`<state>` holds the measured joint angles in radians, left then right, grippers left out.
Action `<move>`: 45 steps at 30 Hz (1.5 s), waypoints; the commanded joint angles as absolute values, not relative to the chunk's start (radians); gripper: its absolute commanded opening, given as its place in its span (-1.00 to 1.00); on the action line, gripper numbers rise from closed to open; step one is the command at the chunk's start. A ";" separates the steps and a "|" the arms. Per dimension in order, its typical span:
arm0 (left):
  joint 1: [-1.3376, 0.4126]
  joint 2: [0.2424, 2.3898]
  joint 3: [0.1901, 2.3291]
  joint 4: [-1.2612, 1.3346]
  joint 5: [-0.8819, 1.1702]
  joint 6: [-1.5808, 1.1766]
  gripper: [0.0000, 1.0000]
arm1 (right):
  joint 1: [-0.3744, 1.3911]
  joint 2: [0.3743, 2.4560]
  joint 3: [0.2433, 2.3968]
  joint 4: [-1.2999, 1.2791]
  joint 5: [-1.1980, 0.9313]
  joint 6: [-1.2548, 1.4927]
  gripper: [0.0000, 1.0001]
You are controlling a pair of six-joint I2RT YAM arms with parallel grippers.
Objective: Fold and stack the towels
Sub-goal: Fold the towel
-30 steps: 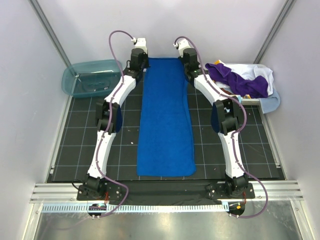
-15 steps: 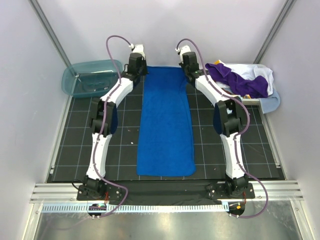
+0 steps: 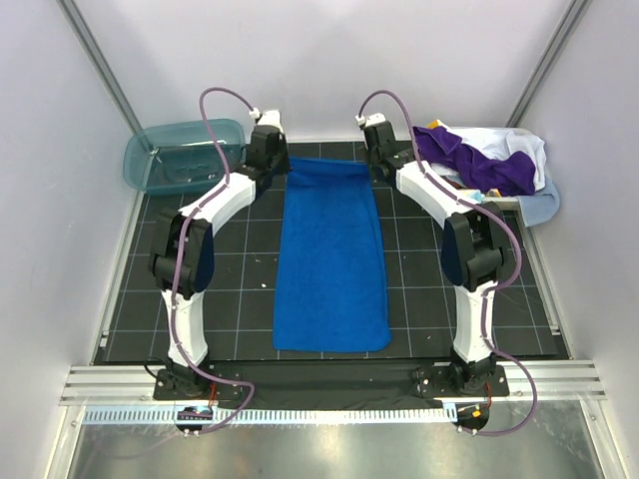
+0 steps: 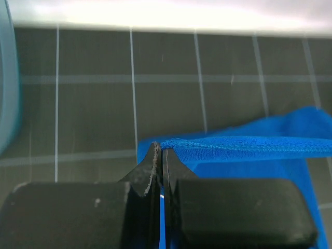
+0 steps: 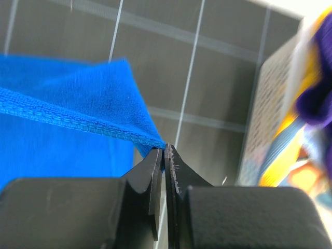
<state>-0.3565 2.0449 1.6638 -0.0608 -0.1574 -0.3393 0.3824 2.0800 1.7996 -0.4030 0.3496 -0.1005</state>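
A royal blue towel (image 3: 331, 249) lies lengthwise along the middle of the black grid mat (image 3: 240, 269). My left gripper (image 3: 284, 164) is shut on its far left corner; in the left wrist view the hem (image 4: 249, 148) runs right from the pinched jaws of that gripper (image 4: 160, 149). My right gripper (image 3: 375, 162) is shut on the far right corner, and the right wrist view shows the blue towel's hem (image 5: 67, 120) ending between the tips of the gripper (image 5: 164, 149). Purple (image 3: 469, 158), white (image 3: 529, 150) and light blue (image 3: 541, 208) towels are heaped at the far right.
A teal translucent tub (image 3: 180, 155) stands at the far left corner. A white basket (image 3: 499, 203) under the towel heap sits at the far right, close to my right arm. Grey walls close in both sides and the back.
Both grippers have come down and a little toward the near side with the towel's far corners. The far hem now sits lower on the mat, and both elbows have swung outward.
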 commanded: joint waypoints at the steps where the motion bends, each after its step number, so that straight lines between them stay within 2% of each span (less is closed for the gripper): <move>1: -0.370 1.957 1.585 -0.066 -0.239 -0.368 -1.00 | 0.394 1.981 1.714 -0.456 0.360 -0.026 -0.78; 11: -0.434 1.842 1.385 -0.135 -0.331 -0.445 -1.00 | 0.491 1.850 1.479 -0.468 0.391 0.075 -0.78; 16: -0.460 1.809 1.306 -0.161 -0.353 -0.485 -1.00 | 0.557 1.825 1.442 -0.502 0.484 0.083 -0.78; 23: -0.472 1.753 1.273 -0.193 -0.396 -0.486 -1.00 | 0.563 1.764 1.430 -0.595 0.647 0.136 -0.74; 27: -0.485 1.701 1.249 -0.229 -0.408 -0.486 -1.00 | 0.564 1.717 1.440 -0.647 0.655 0.163 -0.74; 36: -0.549 1.614 1.117 -0.206 -0.410 -0.532 -0.99 | 0.612 1.608 1.319 -0.675 0.700 0.196 -0.64; 40: -0.583 1.588 1.019 -0.155 -0.388 -0.563 -0.75 | 0.618 1.583 1.230 -0.654 0.640 0.259 -0.50; 41: -0.584 1.585 1.002 -0.135 -0.377 -0.572 -0.62 | 0.618 1.575 1.192 -0.632 0.600 0.268 -0.46; 43: -0.589 1.574 0.974 -0.127 -0.351 -0.592 -0.50 | 0.618 1.568 1.136 -0.597 0.571 0.313 -0.32; 44: -0.588 1.569 0.968 -0.129 -0.348 -0.597 -0.32 | 0.618 1.556 1.117 -0.586 0.537 0.324 -0.27; 45: -0.588 1.562 0.963 -0.129 -0.341 -0.612 -0.28 | 0.617 1.554 1.102 -0.574 0.526 0.357 -0.21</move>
<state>-0.5892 1.6253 0.9695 -0.1925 -0.3481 -0.5629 0.6136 1.6032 1.1427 -0.6262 0.5865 0.2611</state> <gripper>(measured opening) 0.334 0.368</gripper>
